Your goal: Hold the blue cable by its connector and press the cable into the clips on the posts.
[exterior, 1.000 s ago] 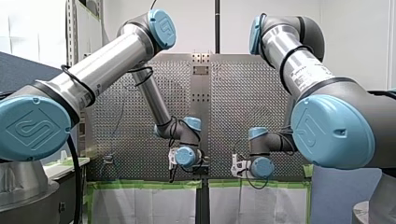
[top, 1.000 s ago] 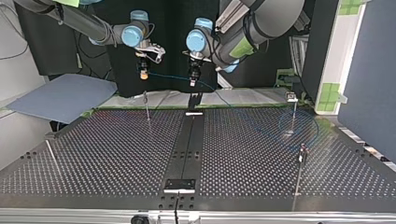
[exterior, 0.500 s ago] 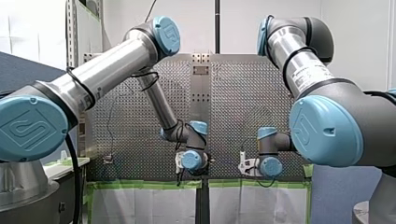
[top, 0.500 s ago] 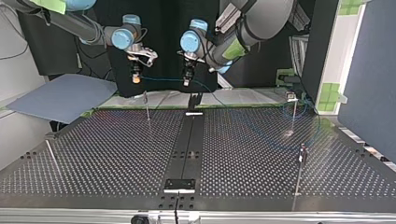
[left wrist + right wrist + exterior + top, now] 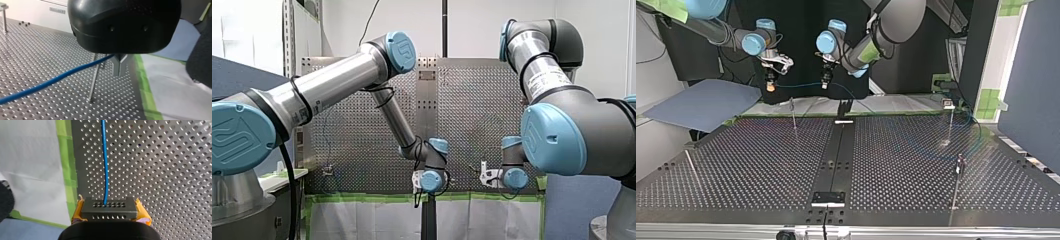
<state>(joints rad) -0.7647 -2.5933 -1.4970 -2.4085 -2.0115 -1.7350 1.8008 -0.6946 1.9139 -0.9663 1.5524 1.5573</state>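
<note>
Shifted left in top view, right claw (image 5: 769,86) clamps connector (image 5: 109,208), left claw (image 5: 119,65) seemingly pinches cable (image 5: 57,78) above perforated table (image 5: 761,165).

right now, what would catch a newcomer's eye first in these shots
The blue cable strung straight in the air between the two grippers, above the far edge of the perforated table in the top view. My right gripper clamps its dark connector between yellow pads, and my left gripper pinches the cable further along. Thin posts stand on the table below.
</note>
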